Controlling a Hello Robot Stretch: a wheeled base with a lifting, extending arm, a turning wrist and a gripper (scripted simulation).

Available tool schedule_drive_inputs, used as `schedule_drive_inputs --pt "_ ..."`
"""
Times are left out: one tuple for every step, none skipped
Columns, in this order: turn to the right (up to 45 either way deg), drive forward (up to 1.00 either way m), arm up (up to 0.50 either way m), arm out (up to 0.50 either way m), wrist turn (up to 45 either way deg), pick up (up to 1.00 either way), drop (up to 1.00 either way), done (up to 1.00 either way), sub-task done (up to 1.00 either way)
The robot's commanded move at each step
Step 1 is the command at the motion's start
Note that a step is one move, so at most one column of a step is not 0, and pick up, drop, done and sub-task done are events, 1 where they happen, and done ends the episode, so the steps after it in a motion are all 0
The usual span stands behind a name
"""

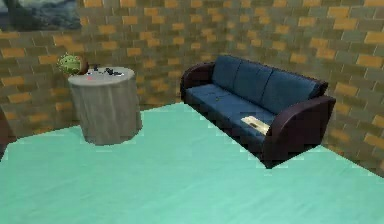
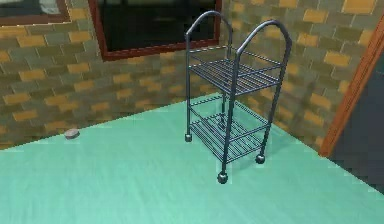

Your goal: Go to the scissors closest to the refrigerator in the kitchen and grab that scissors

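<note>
Fwd view: mint-green floor (image 1: pixel 190 180), orange-brown brick walls (image 1: pixel 160 40). At the view's left stands a round grey wood-grain drum worktop (image 1: pixel 105 110), close to the wall. At the worktop's left edge sits a yellow-green leafy lump (image 1: pixel 70 64). Nr the top's centre are a few small dark-and-pale bits (image 1: pixel 101 70), too small to name. Right of centre is a dark-blue three-cushion sofa w/ dark brown rounded arms (image 1: pixel 240 85), set at an angle to the wall, well apart from the worktop. A pale flat rectangular item (image 1: pixel 254 123) lies on the sofa's seat nr the closer arm. A dark-toned framed wall picture (image 1: pixel 40 10) hangs at the top left corner.

Arm side view: a dark metal wire cart w/ two shelves, hooped ends and small wheels (image 2: pixel 235 75) stands on the green floor, right of centre. Behind it is a dark window in a red-brown frame (image 2: pixel 150 22); the lower edge of a framed picture (image 2: pixel 30 8) is at the top left. A small greyish blob (image 2: pixel 71 133) lies on the floor beside the wall's foot. At the view's right, a red-brown door frame (image 2: pixel 352 95) borders a dark opening (image 2: pixel 365 150).

Claw state: can't tell. Where the scissors are: can't tell.
</note>
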Motion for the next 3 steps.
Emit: schedule_drive_inputs --pt "45.0 0.00 0.00 0.00 0.0 0.00 0.00 0.00 0.00" --pt "15.0 0.00 0.00 0.00 0.0 0.00 0.00 0.00 0.00" --pt "0.0 0.15 0.00 0.00 0.0 0.00 0.00 0.00 0.00"
